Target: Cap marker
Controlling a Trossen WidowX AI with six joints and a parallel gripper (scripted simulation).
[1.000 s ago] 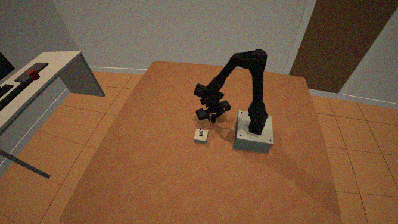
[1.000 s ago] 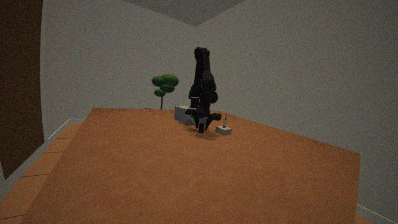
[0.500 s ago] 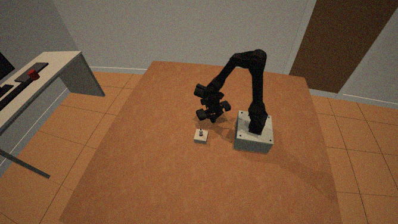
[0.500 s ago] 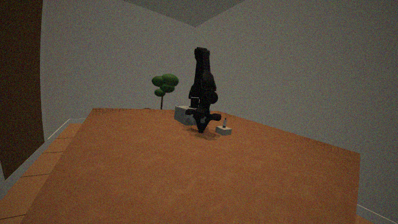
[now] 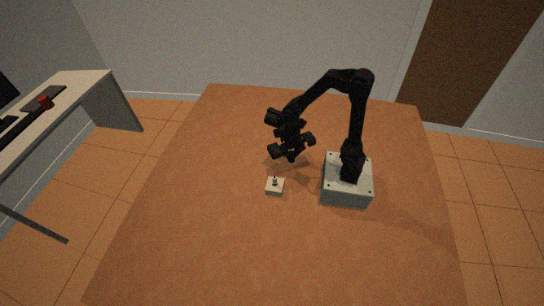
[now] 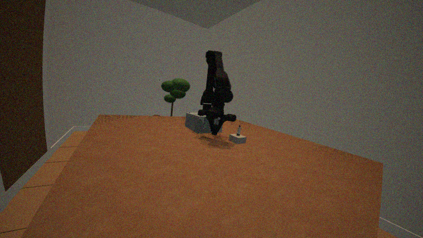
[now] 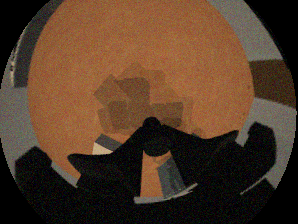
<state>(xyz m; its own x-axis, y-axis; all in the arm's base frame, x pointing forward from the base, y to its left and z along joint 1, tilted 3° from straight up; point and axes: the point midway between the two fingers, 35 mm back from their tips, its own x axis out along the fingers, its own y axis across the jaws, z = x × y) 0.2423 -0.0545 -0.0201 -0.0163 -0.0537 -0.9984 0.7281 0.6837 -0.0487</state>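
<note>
The claw (image 5: 291, 158) (image 6: 214, 131) (image 7: 152, 128), partly closed, grips the small black cap (image 7: 151, 121) near the holder block (image 5: 274, 186) (image 6: 237, 138), well inside the surface's (image 5: 261, 252) (image 6: 202, 183) (image 7: 135, 45) edges. The pale, dark-tipped marker (image 5: 274, 181) (image 6: 239, 130) stands upright, uncapped, in the block.

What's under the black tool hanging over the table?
Under the tool, bare orange-brown tabletop carries dark shadows. The black cap is pinched between its fingers, which hide part of the cap.
</note>
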